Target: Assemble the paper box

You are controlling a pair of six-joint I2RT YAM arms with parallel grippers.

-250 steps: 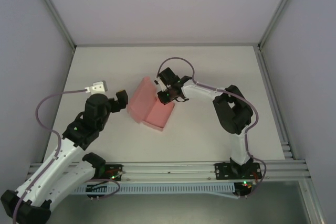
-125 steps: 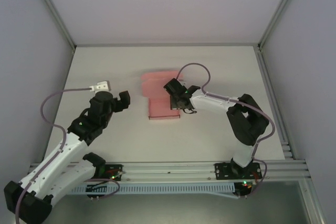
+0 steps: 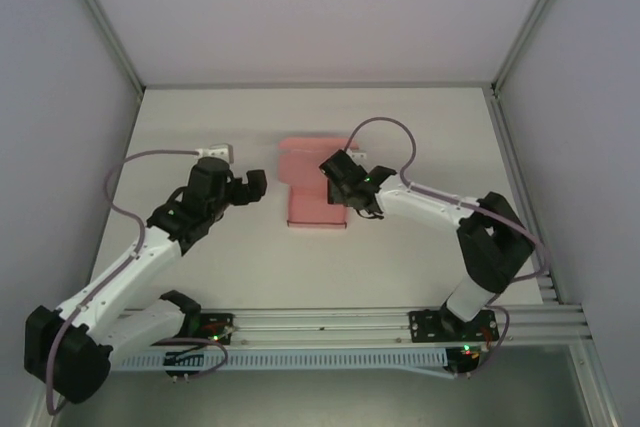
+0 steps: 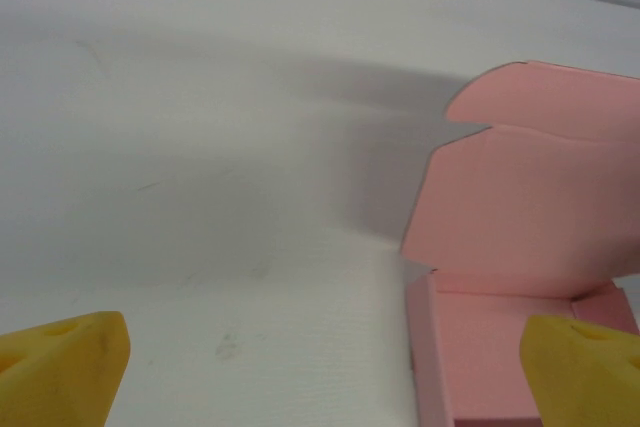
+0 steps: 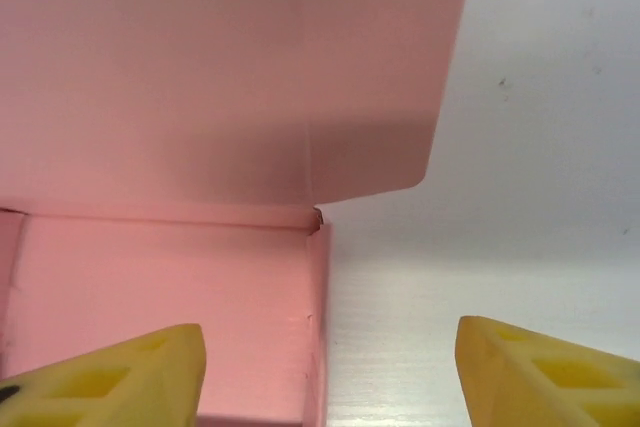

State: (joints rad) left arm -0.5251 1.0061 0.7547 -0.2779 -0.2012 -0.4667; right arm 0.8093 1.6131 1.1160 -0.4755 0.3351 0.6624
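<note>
Finds the paper box (image 3: 310, 202) squared up on the table (image 3: 200, 117) now, no longer skewed as a second ago, and shifted a touch to the right. Shows its lid raised at the far side, its tray toward the arms. Sees the right gripper (image 3: 337, 171) let go since then: jaws parted, clamping nothing, straddling the tray's right wall in the right wrist view, with one yellow finger (image 5: 120, 372) over the pink floor and the other over bare table. Brings the left gripper (image 3: 252, 185) in closer from the left too. Holds it spread wide and empty, near the box's left edge but apart from it.
</note>
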